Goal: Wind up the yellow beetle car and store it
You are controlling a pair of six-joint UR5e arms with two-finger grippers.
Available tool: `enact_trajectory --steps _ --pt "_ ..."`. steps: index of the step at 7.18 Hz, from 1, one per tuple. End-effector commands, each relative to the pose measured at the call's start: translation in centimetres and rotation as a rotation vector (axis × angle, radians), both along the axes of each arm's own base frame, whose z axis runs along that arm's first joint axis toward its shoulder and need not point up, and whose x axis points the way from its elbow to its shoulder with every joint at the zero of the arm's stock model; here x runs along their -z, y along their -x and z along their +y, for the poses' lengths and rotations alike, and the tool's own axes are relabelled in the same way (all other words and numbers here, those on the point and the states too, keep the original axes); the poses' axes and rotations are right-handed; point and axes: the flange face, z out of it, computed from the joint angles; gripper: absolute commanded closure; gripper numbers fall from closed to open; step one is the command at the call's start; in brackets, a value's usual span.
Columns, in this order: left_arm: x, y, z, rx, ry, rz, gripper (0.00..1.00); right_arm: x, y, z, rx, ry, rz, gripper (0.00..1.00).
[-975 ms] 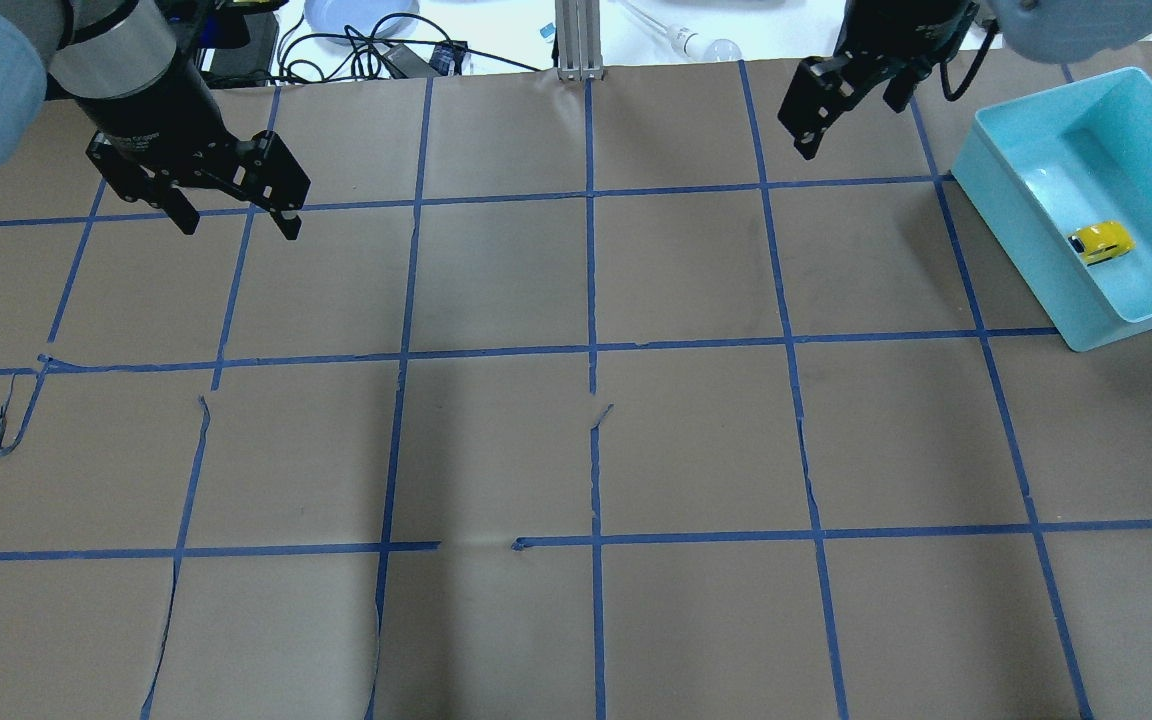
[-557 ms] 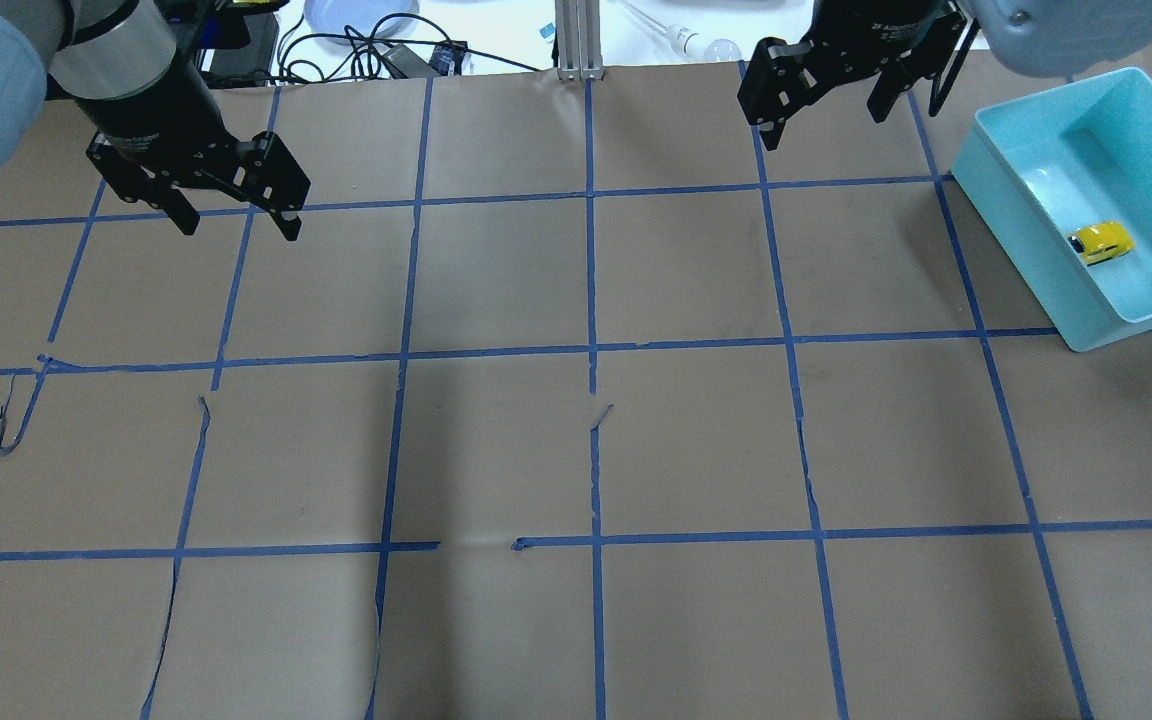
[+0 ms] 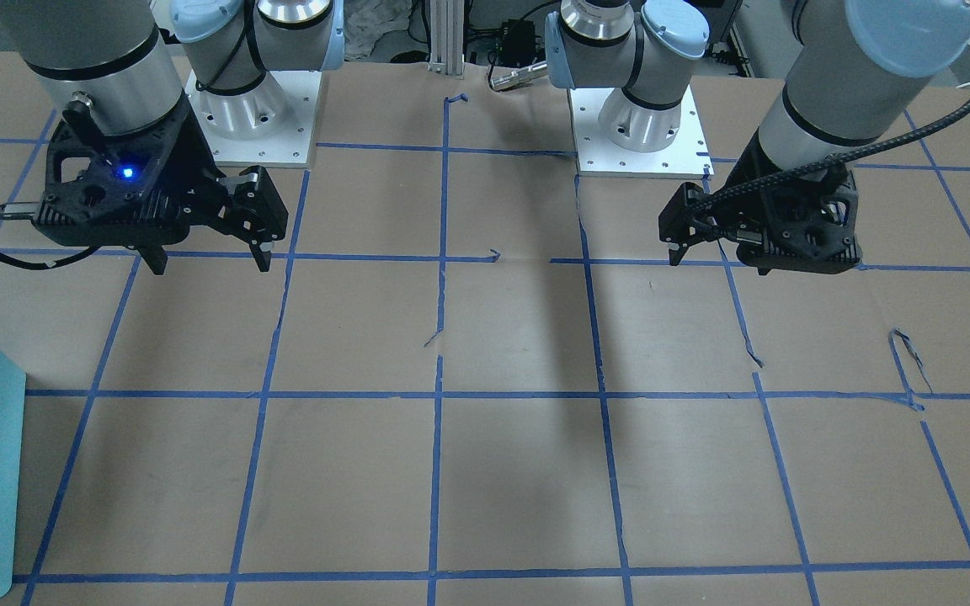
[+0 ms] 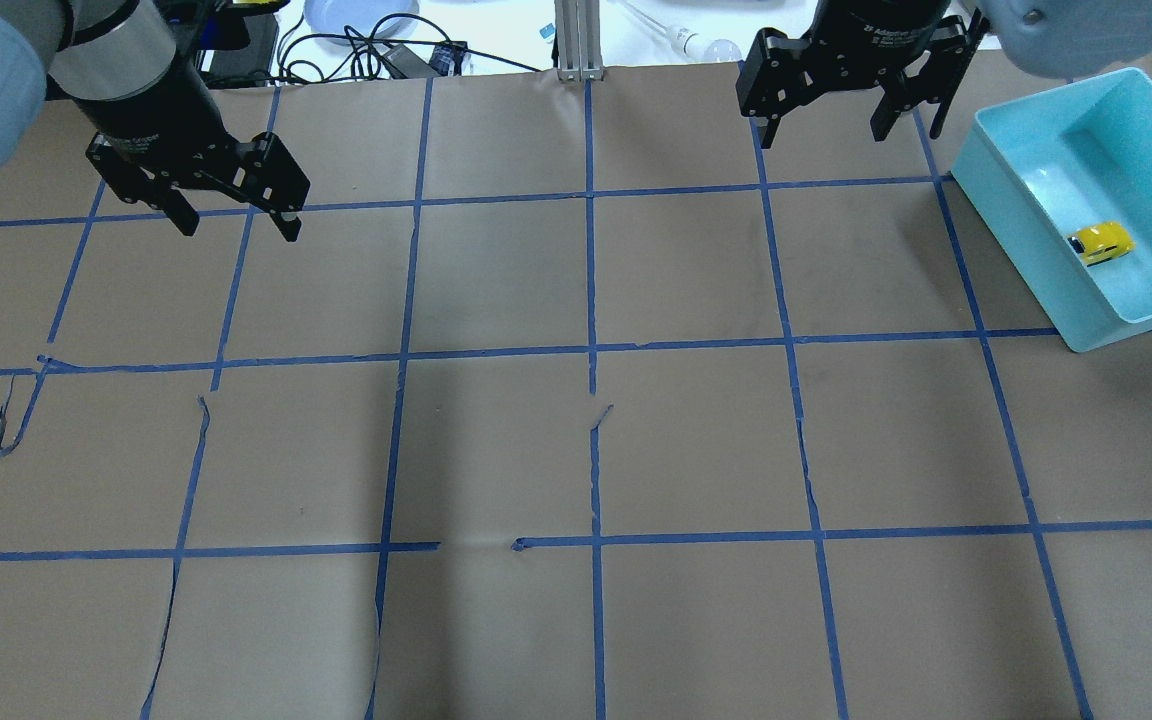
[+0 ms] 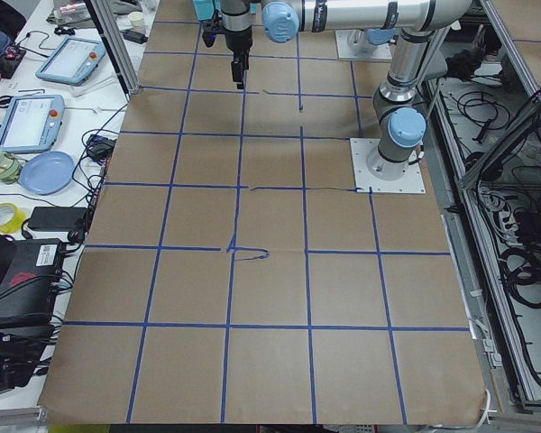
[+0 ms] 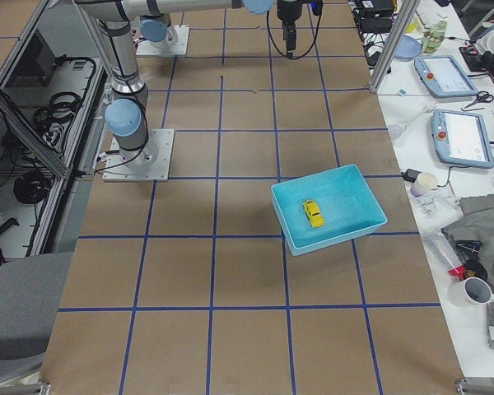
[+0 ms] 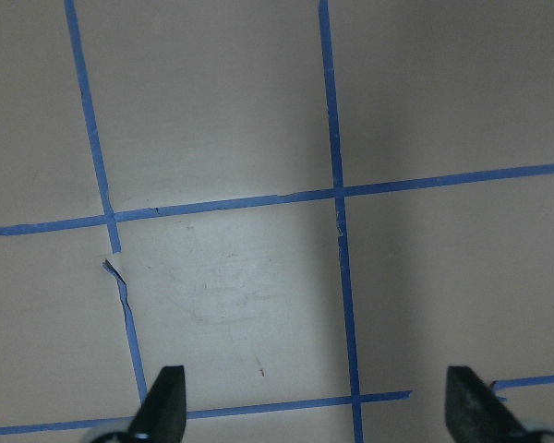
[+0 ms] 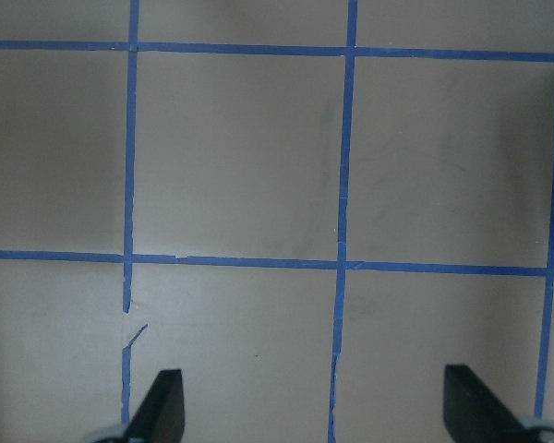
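Car point(image 4: 1100, 243) sits inside the blue bin point(image 4: 1036, 250), with the right gripper point(image 4: 825, 140) hanging near the bin, the left gripper point(image 4: 239, 230) far from it, both spread wide and empty.

The table point(image 4: 496, 450) wears matt brown paper, flat and whole, crossed by smooth blue tape point(image 4: 591, 280). The turquoise bin point(image 4: 1021, 225) is smooth plastic with a faint sheen; the yellow beetle car point(image 4: 1101, 242) seems glossy plastic, though it shows small. The left gripper point(image 4: 239, 225) and the right gripper point(image 4: 826, 130) are matt black
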Motion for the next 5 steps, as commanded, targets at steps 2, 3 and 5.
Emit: enact_trajectory --steps 2,3,5 --pt "0.08 0.01 -0.05 0.000 -0.001 0.002 0.00 1.40 1.00 -0.49 0.022 0.027 0.004 0.00" --pt "0.08 0.01 -0.05 0.000 -0.001 0.002 0.00 1.51 0.93 -0.43 0.018 0.022 0.006 0.00" --pt "0.08 0.01 -0.05 0.000 -0.001 0.002 0.00 1.61 0.92 -0.47 0.016 0.019 0.005 0.00"
